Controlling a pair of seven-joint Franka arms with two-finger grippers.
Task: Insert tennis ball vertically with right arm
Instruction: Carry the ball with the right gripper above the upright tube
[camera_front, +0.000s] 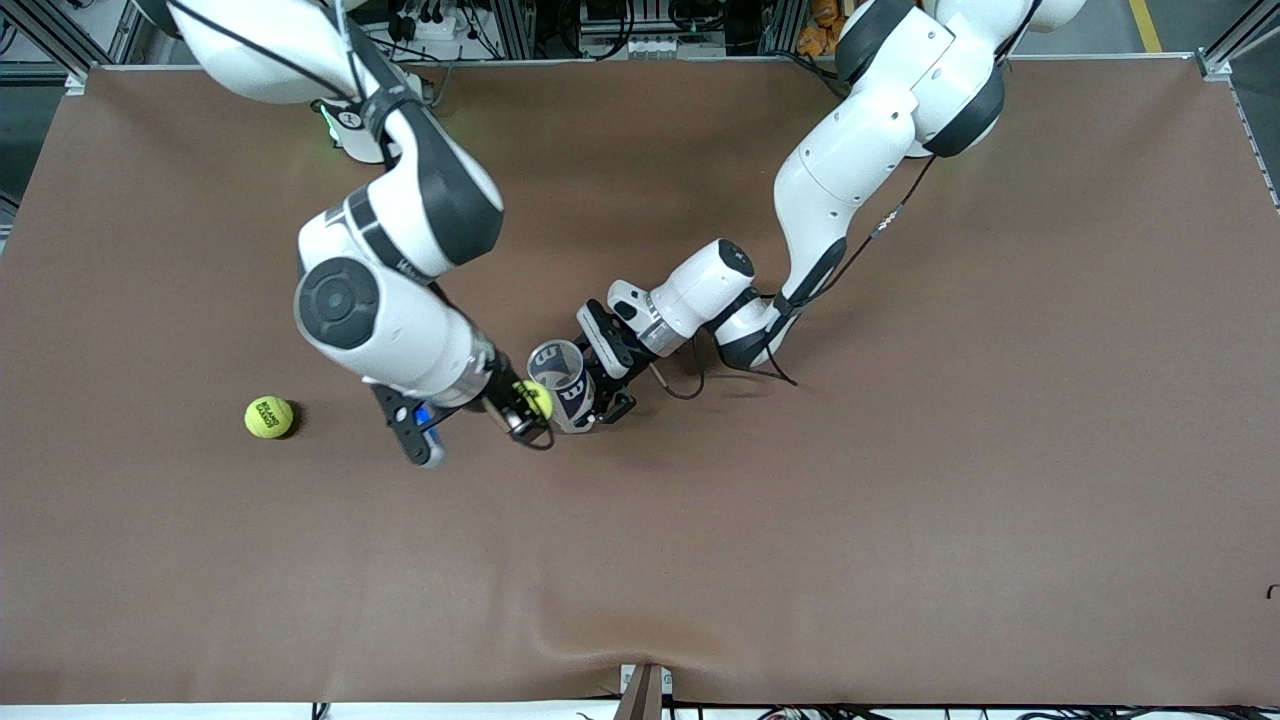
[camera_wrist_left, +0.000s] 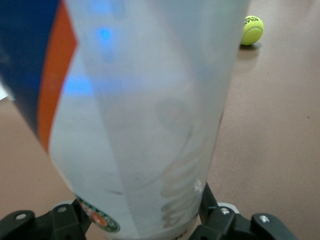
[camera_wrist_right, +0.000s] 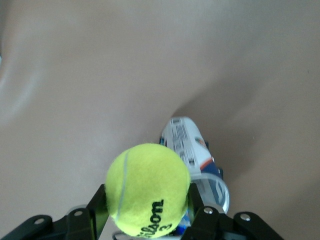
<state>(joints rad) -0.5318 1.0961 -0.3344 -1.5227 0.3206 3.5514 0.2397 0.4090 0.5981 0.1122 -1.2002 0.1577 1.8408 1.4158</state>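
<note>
Tennis ball (camera_front: 534, 398), yellow-green, sits clamped between the two black fingers of the right gripper (camera_front: 528, 410), up in the air near the middle of the table. In the right wrist view the ball (camera_wrist_right: 148, 190) fills the gap between the fingers (camera_wrist_right: 200, 210), black lettering facing the camera, jaws pressed on either side of it.

Ball hangs at about 8 o'clock of the tube's open mouth, just beside the rim, not over the opening.

Tube (camera_front: 563, 384): clear plastic ball can with a dark blue and orange label, tilted, mouth toward the robots' bases. Left gripper (camera_front: 608, 385) holds it by the body, jaws closed onto the wall; in the left wrist view the can (camera_wrist_left: 145, 115) fills the frame, rising from between the black fingers (camera_wrist_left: 220, 220).

Second tennis ball (camera_front: 269, 417) lies on the brown table (camera_front: 900, 520), at 9 o'clock from the right gripper, well apart from it, toward the right arm's end. Same ball (camera_wrist_left: 252, 30) shows small in the left wrist view.

Right arm (camera_front: 390, 310) reaches in from its base; left arm (camera_front: 850, 180) comes from its own end.
</note>
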